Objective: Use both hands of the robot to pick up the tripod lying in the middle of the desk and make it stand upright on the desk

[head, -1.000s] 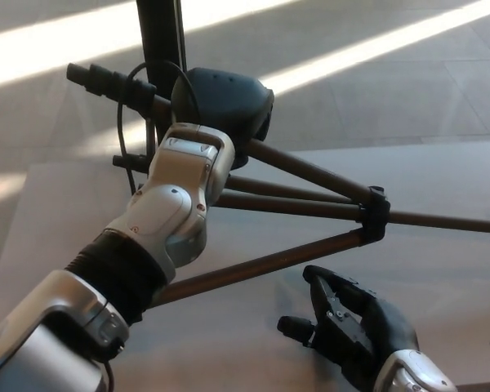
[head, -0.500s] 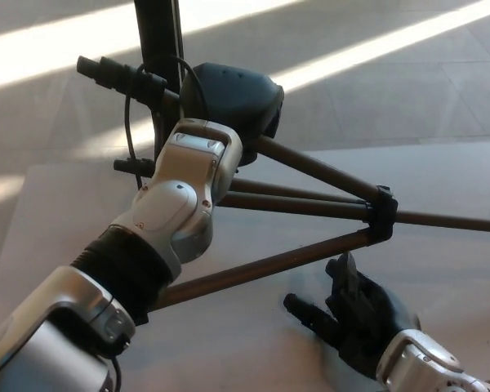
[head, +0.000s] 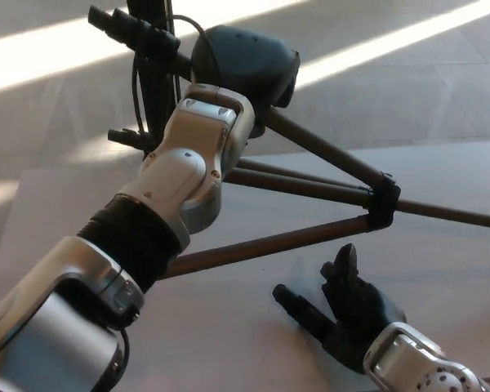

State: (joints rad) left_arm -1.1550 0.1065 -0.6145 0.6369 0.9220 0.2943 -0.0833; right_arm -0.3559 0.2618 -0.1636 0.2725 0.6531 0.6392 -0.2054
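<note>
Two arms are at work on one big job, and the lifting part is under way. Biggest of all is the desk [head: 441,180], pale and flat under everything. Next comes the tripod [head: 310,186], tipped up at a slant: one of its dark feet [head: 247,64] is high in the air, just past the left hand [head: 204,155], and its long brown legs run out to the far side, above the right hand [head: 343,309]. A black collar [head: 382,204] joins the legs, up and a little beyond the right hand. The left hand is up by the foot end of a tripod leg, but the wrist hides its fingers, so I cannot tell if it is closed on anything. The right hand holds nothing; its fingers [head: 298,304] are spread apart, and it sits low, just under the nearest leg [head: 261,249], not touching it. I think the next move is for this empty hand to reach up, take a leg, and help tip the tripod onto its feet.
</note>
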